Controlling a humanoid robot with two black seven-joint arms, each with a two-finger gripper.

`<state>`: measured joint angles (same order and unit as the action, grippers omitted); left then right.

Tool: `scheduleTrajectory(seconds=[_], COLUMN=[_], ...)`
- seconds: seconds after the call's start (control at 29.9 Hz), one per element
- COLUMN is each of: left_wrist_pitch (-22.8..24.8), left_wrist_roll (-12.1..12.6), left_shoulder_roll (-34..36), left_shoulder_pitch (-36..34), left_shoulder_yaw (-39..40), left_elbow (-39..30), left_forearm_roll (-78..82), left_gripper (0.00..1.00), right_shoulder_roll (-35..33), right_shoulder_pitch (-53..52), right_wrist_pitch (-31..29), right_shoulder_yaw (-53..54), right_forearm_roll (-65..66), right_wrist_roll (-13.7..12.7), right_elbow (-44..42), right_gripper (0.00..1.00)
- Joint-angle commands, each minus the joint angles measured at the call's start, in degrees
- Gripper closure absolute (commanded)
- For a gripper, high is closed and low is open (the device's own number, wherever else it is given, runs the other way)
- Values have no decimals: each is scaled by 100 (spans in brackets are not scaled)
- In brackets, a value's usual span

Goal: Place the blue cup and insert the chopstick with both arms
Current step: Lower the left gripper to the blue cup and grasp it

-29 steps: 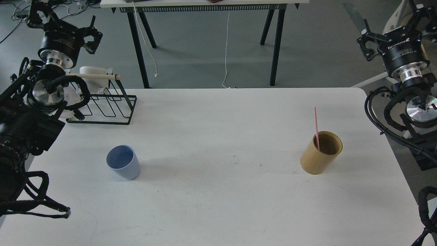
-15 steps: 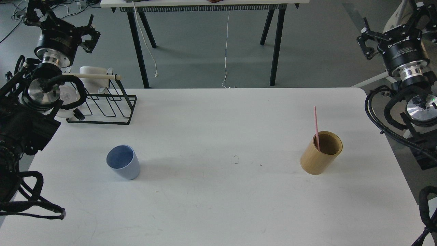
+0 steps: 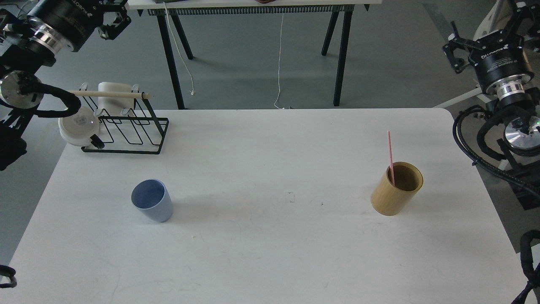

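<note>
Head view: blue cup (image 3: 152, 205) upright (empty).

Both arms, left arm (image 3: 25, 84) and right arm (image 3: 502, 80), are black with silver wrist rings, looped black cables and white lettering, seemingly a maker's name.
</note>
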<state>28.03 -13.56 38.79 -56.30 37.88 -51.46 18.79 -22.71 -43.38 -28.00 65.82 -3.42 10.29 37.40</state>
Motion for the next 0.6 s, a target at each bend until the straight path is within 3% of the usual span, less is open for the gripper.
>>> scheduleTrajectory(seconds=[0.0, 0.07, 0.17, 0.4, 0.57], left_wrist_pitch=[-3, -3, -3, -3, -3], left_wrist_roll=[-146, -287, -297, -314, -376], left_shoulder_roll=[584, 874, 1235, 1437, 1754], left_shoulder_pitch=[84, 189, 418, 1103, 1569], left_shoulder_yaw=[-17, -35, -35, -26, -35], left_elbow=[-1073, -1618, -2252, -2973, -3642], left_forearm_roll=[1246, 1896, 2846, 5395, 6188], left_gripper=[1, 1, 1, 4, 6], right_shoulder_roll=[-58, -58, -58, -75, -84], right_shoulder_pitch=[-4, -4, 5, 5, 5], right_wrist_pitch=[0, 0, 0, 0, 0], right_shoulder_yaw=[1, 1, 9, 71, 106], right_forearm_roll=[0, 0, 0, 0, 0], right_wrist_roll=[-1, -1, -1, 8, 8], right_elbow=[4, 4, 4, 48, 110], right_gripper=[1, 1, 1, 1, 1])
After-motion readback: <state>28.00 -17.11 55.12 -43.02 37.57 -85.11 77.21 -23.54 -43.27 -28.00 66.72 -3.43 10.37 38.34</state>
